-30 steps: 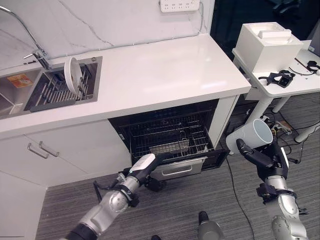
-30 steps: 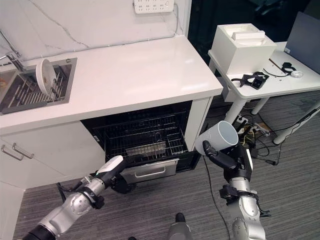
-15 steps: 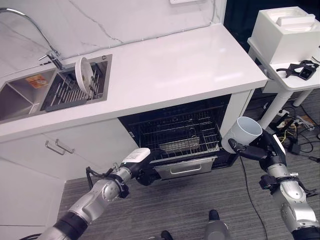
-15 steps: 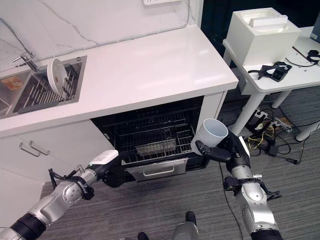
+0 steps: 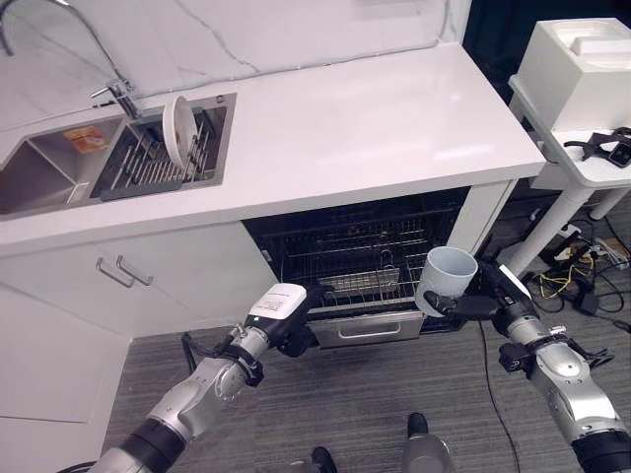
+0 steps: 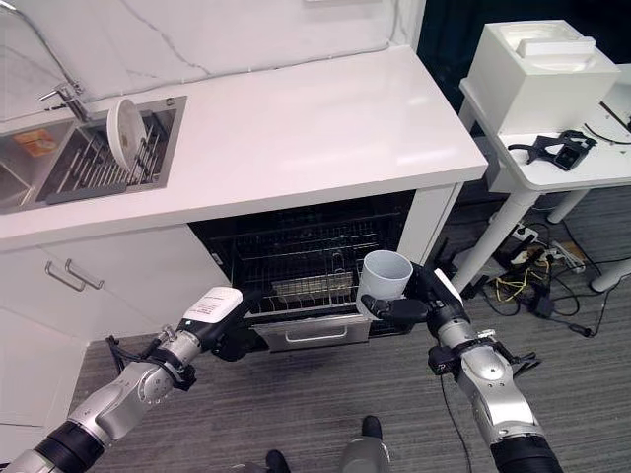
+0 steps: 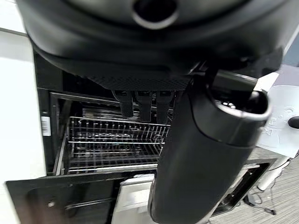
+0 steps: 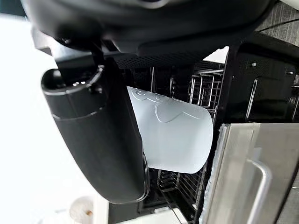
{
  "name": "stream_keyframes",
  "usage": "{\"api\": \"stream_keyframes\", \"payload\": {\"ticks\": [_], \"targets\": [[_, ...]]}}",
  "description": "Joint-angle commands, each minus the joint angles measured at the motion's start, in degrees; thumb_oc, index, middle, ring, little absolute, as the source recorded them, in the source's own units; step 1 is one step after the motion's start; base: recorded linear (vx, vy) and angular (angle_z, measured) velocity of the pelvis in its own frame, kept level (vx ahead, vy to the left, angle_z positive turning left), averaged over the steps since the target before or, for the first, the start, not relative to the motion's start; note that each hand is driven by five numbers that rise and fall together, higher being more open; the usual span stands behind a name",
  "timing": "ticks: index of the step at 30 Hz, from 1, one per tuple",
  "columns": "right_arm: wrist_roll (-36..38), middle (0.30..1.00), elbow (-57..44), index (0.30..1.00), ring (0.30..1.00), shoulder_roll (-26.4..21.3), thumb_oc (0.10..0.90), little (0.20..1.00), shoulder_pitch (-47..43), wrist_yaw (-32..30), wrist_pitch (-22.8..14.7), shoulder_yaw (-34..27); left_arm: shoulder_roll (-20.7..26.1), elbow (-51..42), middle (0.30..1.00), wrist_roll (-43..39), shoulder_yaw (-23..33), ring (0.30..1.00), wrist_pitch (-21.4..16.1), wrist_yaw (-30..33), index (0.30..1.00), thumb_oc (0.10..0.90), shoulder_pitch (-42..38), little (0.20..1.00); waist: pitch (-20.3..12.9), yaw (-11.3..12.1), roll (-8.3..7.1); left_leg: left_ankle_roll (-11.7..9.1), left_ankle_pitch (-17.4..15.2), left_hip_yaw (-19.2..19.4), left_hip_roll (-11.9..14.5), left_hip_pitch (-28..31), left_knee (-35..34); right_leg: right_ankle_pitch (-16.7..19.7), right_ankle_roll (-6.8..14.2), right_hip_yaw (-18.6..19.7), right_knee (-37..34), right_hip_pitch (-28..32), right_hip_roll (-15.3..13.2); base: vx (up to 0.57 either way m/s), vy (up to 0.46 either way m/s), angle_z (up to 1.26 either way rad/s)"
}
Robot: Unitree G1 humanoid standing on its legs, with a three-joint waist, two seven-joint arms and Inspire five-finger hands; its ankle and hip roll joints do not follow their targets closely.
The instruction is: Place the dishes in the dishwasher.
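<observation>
Held in the right hand (image 6: 412, 307): a white cup (image 6: 385, 283), thumb and fingers curled round its side, mouth up and tipped a little, plain and smooth with a faint raised pattern on its wall in the right wrist view. Poised just beside the right front corner of the open dishwasher (image 6: 296, 261), above the edge of the pulled-out wire rack (image 6: 286, 264), not touching it.

Left hand (image 5: 281, 317) lower and to the left of the cup, at the front edge of the lowered door (image 5: 360, 328). Fingers (image 7: 142, 102) reached down toward the rack's front rim in the left wrist view, their tips showing against it, spread open and not closed on anything.

Between the two hands: the door's metal panel with a bar handle (image 5: 366, 325). Just past the cup: the rack's dark grid with a small wire basket (image 6: 311, 286) near its front, nothing else seen standing in it.

Farther, above the dishwasher: a broad white counter (image 6: 296, 128). Far left of it, well apart from both hands: a sink (image 6: 35, 177) with a drying rack (image 6: 113, 158) holding one white plate (image 6: 124, 133) on edge, and a tap (image 6: 61, 94) behind.

Far to the right of the cup hand: a white side table (image 6: 582, 168) bearing a white box (image 6: 537, 64) and a black strapped object (image 6: 557, 151).
</observation>
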Motion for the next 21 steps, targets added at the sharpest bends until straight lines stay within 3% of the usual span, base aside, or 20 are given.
{"api": "stream_keyframes", "payload": {"ticks": [1,4,12,17,21], "targets": [[0.30,0.300,-1.37,0.300,0.300,-3.10,0.400,0.300,-10.39,0.25,-4.08,-1.32,3.12,-4.80,0.900,1.26,2.31,0.900,-3.84,0.88,0.900,0.800,-6.37,0.900,-2.22,1.72,-0.94,-0.25,-3.47,-1.59,0.99,-1.47,3.26,-11.03,0.48,-2.68,9.07,0.23,0.06,-0.05,-0.010,0.04],[-0.20,0.300,-0.48,0.300,0.300,-3.81,0.400,0.300,-13.22,0.56,-2.30,-0.15,4.43,-5.03,0.900,1.89,1.23,0.900,-5.02,-1.55,0.900,0.800,-7.92,0.900,-1.21,2.17,-1.08,-0.19,-3.08,-2.15,0.97,-2.09,3.26,-10.78,0.45,-2.73,9.07,-0.04,0.23,-0.02,-0.005,0.12],[4.42,0.300,1.78,0.300,0.300,-5.41,0.400,0.300,-20.23,1.41,-3.41,1.95,7.85,-5.48,0.900,1.46,-1.74,0.900,-5.74,-5.00,0.900,0.800,-12.94,0.900,0.78,3.09,-0.74,0.05,-2.13,-4.13,0.16,-3.97,3.26,-10.25,0.25,-2.08,9.07,-1.12,0.70,-0.03,0.020,0.09],[7.41,0.300,-2.53,0.300,0.300,-3.75,0.400,0.300,-19.32,1.96,-2.54,1.60,7.97,-5.47,0.900,1.71,-0.67,0.900,-5.38,-5.19,0.900,0.800,-12.15,0.900,1.15,3.09,-0.71,0.43,-2.08,-4.83,-0.31,-4.28,3.26,-10.17,0.11,-1.48,9.07,-1.38,1.09,0.00,0.004,0.01],[5.59,0.300,-8.16,0.300,0.300,-1.98,0.400,0.300,-16.43,1.84,-0.88,0.67,7.70,-5.22,0.900,3.35,0.74,0.900,-5.69,-4.87,0.900,0.800,-10.18,0.900,1.18,2.70,-0.86,0.66,-2.22,-4.79,-0.29,-4.18,3.26,-10.22,0.24,-1.08,9.07,-1.37,1.31,0.00,-0.003,-0.02]]}}
